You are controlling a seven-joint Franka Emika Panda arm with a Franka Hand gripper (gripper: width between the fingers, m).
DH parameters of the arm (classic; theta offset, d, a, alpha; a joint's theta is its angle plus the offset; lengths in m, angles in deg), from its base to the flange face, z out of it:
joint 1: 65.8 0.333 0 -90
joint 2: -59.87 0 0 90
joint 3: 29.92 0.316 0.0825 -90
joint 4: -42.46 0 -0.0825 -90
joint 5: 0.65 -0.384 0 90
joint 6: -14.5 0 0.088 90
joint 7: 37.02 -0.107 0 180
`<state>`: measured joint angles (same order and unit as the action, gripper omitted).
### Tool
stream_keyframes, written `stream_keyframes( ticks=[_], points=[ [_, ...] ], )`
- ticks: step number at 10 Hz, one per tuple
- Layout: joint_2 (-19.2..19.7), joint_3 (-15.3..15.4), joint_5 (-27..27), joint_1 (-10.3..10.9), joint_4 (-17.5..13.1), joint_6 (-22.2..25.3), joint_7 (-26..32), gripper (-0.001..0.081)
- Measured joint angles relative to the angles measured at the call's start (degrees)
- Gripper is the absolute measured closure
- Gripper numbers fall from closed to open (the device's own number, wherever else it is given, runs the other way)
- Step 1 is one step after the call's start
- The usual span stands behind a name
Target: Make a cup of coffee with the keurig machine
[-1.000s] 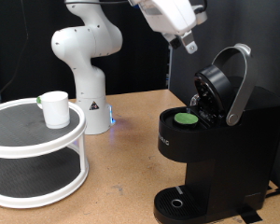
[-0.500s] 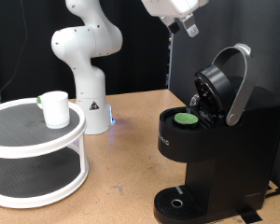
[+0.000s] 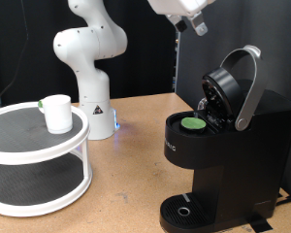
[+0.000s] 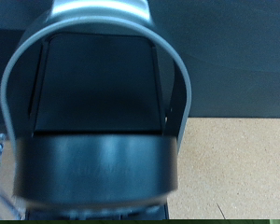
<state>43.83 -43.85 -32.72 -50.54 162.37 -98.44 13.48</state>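
arm base (image 3: 90,73) is sitting at the far side, left of centre, white links rising out the top of the exterior view; wrist is coming back in at the top, right of centre, with the gripper (image 3: 197,26) hanging high, tilted, fingertips pointing down-right, nothing between fingers

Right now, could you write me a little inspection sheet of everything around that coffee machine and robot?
Surface: wooden table, bare between the stand and the machine.
Job's things: keurig machine with its lid raised and a green-topped pod in the holder; cup on the top shelf of a white two-tier stand, nothing under the spout.
Clutter: a clear plastic object beside the machine.
Grippers: gripper at the exterior view's top, above the machine, holding nothing.
Cables: a dark cable hanging at the exterior view's far left, behind the stand.
Surroundings: black backdrop; white robot base behind the stand.
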Motion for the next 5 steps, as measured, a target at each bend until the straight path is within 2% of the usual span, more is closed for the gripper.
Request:
stream_keyframes(
  ticks=[5],
  points=[
    [1.5,5.1,-2.1,2.0,0.7,-5.6,-3.6,0.0001]
  ],
)
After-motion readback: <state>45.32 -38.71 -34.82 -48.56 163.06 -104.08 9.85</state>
